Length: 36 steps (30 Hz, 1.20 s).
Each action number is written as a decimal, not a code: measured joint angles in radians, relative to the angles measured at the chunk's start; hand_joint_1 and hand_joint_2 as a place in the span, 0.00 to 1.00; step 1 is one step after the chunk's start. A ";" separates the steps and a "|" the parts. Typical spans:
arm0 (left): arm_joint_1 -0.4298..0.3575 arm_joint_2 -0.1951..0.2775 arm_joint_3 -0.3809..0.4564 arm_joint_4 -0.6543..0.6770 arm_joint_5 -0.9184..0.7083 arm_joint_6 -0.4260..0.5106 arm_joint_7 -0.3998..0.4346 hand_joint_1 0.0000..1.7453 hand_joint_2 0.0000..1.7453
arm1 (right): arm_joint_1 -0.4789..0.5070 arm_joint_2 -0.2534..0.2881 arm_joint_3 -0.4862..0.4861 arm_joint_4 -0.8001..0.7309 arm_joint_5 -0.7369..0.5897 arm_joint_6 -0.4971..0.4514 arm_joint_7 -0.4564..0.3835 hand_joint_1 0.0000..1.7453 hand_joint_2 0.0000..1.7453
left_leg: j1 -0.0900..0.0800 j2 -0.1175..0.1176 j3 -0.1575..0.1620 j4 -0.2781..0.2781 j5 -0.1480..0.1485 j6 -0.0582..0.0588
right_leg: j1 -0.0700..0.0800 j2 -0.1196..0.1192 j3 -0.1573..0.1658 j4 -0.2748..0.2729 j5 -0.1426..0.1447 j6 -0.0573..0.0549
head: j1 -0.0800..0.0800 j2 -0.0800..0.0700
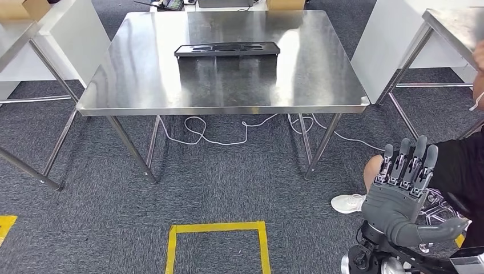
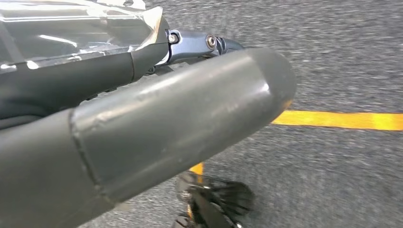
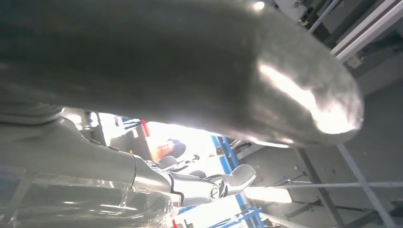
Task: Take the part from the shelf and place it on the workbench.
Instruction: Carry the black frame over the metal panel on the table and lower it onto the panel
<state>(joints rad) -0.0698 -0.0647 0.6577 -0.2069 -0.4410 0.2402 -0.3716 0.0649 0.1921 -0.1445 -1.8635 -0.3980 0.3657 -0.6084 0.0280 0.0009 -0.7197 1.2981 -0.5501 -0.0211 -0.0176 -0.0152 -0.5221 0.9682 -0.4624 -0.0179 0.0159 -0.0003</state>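
1. Grey carpet with yellow tape (image 1: 217, 228) lies under a steel workbench (image 1: 142, 85) ahead of me.
2. My right hand (image 1: 406, 191) is raised, gripping a clear-wrapped part (image 1: 439, 206) against its palm.
3. My left hand (image 2: 142, 128) grips clear-wrapped material (image 2: 71, 28) too.
4. One black tray (image 1: 227, 49) sits near the workbench's far edge.
5. Someone's white shoe (image 1: 348, 203) is near my right hand.

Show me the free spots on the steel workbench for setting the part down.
The workbench is bare between its near edge and the black tray, and on the wide strips left and right of that tray. Only the far-centre strip around the tray is taken. The right hand is raised beside a person's shoe.
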 joint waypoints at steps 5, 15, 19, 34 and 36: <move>-0.004 0.000 0.000 0.000 -0.001 0.000 0.000 0.00 0.00 | 0.000 -0.003 0.004 0.006 0.000 -0.005 0.004 0.00 0.00 | 0.008 -0.004 0.207 -0.240 0.038 0.002 | 0.001 -0.002 -0.066 0.039 0.032 0.031 | -0.001 0.000; -0.005 -0.006 0.000 0.000 -0.002 0.000 -0.002 0.00 0.00 | 0.000 -0.010 0.009 0.016 -0.001 -0.006 0.007 0.00 0.00 | -0.008 0.011 0.109 -0.297 0.126 0.068 | 0.001 0.007 -0.147 0.317 -0.129 0.056 | 0.010 0.000; -0.005 -0.009 0.000 0.000 -0.003 -0.002 -0.002 0.00 0.00 | -0.002 -0.011 0.009 0.018 0.000 -0.007 0.013 0.00 0.00 | -0.010 0.013 0.052 -0.292 0.179 0.051 | 0.001 0.009 0.026 0.136 -0.069 0.081 | 0.010 0.000; -0.002 -0.009 0.000 -0.001 -0.020 -0.004 -0.005 0.00 0.00 | -0.003 -0.003 0.006 0.019 0.019 -0.011 0.029 0.00 0.00 | -0.008 -0.001 0.147 -0.158 0.055 0.032 | 0.021 0.005 -0.026 0.019 0.002 0.002 | -0.002 0.000; -0.004 -0.008 0.000 -0.002 -0.021 -0.005 -0.006 0.00 0.00 | -0.003 -0.002 0.005 0.019 0.019 -0.011 0.030 0.00 0.00 | -0.015 -0.004 0.220 -0.268 0.041 0.043 | 0.023 0.004 -0.036 0.026 0.011 0.014 | -0.002 0.000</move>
<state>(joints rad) -0.0738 -0.0722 0.6577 -0.2085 -0.4620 0.2353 -0.3773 0.0624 0.1899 -0.1398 -1.8449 -0.3789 0.3552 -0.5787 0.0133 -0.0027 -0.5000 1.0303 -0.5087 0.0217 0.0052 -0.0113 -0.5581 0.9939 -0.4511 -0.0043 0.0144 -0.0001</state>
